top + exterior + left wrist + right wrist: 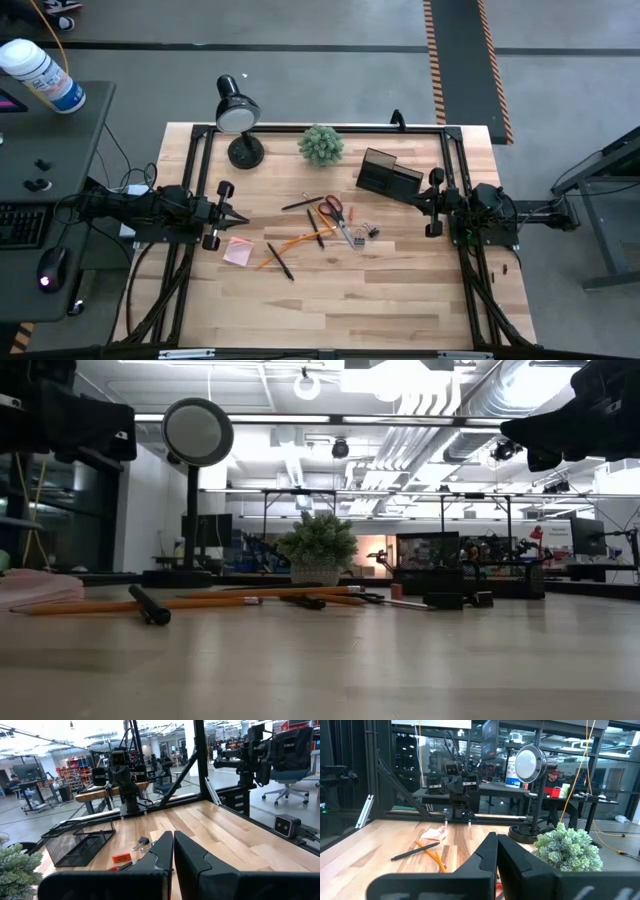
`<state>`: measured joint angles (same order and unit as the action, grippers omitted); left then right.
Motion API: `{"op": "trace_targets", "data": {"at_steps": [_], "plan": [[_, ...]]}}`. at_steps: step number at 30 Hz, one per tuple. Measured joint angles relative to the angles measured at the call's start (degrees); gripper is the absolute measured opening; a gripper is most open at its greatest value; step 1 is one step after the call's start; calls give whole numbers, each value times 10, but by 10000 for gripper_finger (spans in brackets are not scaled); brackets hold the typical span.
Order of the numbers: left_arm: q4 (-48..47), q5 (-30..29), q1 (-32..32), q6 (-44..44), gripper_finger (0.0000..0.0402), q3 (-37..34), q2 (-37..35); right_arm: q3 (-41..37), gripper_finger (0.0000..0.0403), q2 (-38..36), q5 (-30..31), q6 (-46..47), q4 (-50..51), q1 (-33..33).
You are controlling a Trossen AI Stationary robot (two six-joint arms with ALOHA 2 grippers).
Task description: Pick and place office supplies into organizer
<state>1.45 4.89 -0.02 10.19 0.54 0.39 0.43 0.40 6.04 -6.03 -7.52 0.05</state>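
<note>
Nothing is placed yet, judging from how things lie: the red-handled scissors [334, 209], the thin orange pencils [292, 241], the black pens [280, 260], the pink square sticky-note pad [238, 251] and the tiny dark clips [371, 232] all lie loose near the middle of the pale wooden counter [400, 300]. So every item remains to be moved.

The small black mesh organizer [388, 176] stands near the counter's far edge, toward its right corner; its compartments look empty in the left wrist view.

The left tool [236, 218] hangs at the counter's left edge, closed on nothing. The right tool [412, 196] waits at the right edge beside the organizer, likewise closed and empty.
</note>
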Motion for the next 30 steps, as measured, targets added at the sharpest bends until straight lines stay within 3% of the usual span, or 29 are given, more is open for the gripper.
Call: {"op": "trace_targets", "data": {"at_steps": [30], "plan": [[2,3,0,-9,5,0,0,0,0,0,0,0,-1,0]]}}
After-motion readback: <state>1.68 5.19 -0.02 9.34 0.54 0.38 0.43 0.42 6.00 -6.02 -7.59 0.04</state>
